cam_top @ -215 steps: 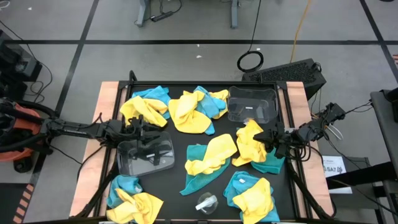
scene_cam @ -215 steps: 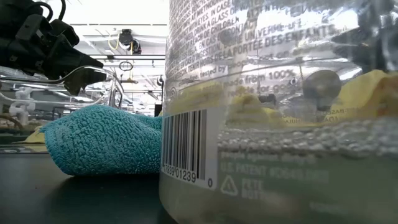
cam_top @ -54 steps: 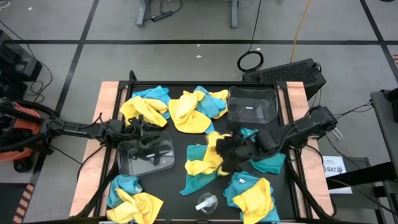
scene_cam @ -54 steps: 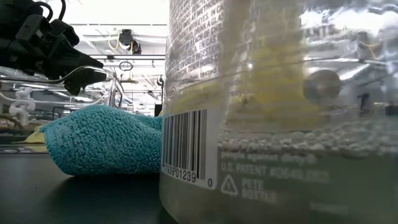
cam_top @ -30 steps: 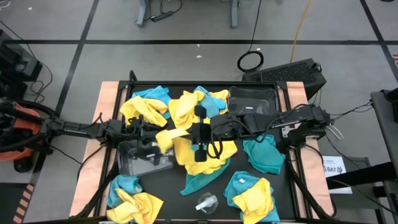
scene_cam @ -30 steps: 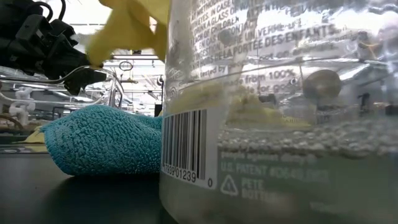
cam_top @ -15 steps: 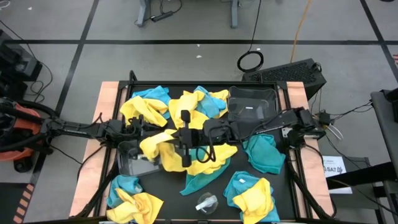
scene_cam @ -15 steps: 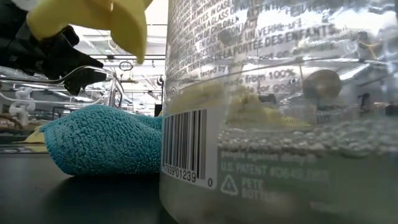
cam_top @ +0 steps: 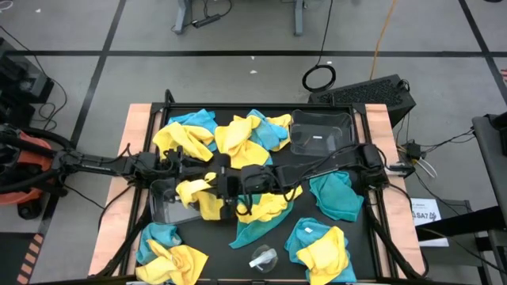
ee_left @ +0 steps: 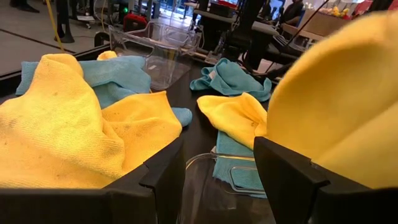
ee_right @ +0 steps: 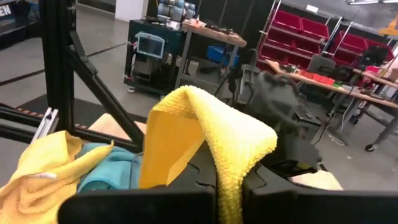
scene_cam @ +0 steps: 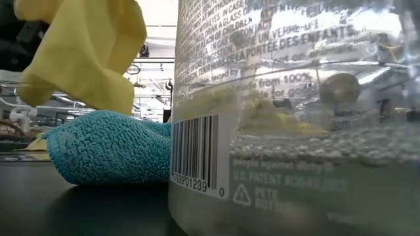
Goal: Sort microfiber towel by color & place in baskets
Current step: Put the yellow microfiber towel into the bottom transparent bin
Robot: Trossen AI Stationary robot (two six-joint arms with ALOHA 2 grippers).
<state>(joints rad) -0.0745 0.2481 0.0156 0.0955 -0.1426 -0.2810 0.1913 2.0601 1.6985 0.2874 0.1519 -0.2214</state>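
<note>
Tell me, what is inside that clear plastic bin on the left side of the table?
The clear rectangular plastic bin shows no towel lying in it. The right claw dangles a fuzzy yellow towel over its rim, hiding that side; the left claw hovers above too.

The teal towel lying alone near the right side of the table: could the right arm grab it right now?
Probably not yet: the right gripper is shut on a yellow towel over the left basket, far from the teal towel.
</note>
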